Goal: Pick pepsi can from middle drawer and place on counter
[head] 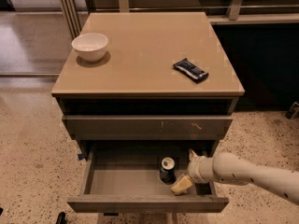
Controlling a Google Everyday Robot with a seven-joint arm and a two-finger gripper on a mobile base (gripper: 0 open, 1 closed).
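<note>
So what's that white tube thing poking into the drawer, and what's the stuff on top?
That white tube is a robot's arm. At its end is the gripper, two fingers that work like a pinching hand. There is just one picture, taken by a camera looking down at the front of a cabinet. The gripper is inside the open middle drawer, with its fingers spread apart right beside a small blue pepsi can that stands upright there. It isn't holding anything yet. Up on the tan counter sit a white bowl, towards the left of the picture, and a dark snack wrapper, towards the right. The robot's job is to lift the can out and put it on the counter.
</note>
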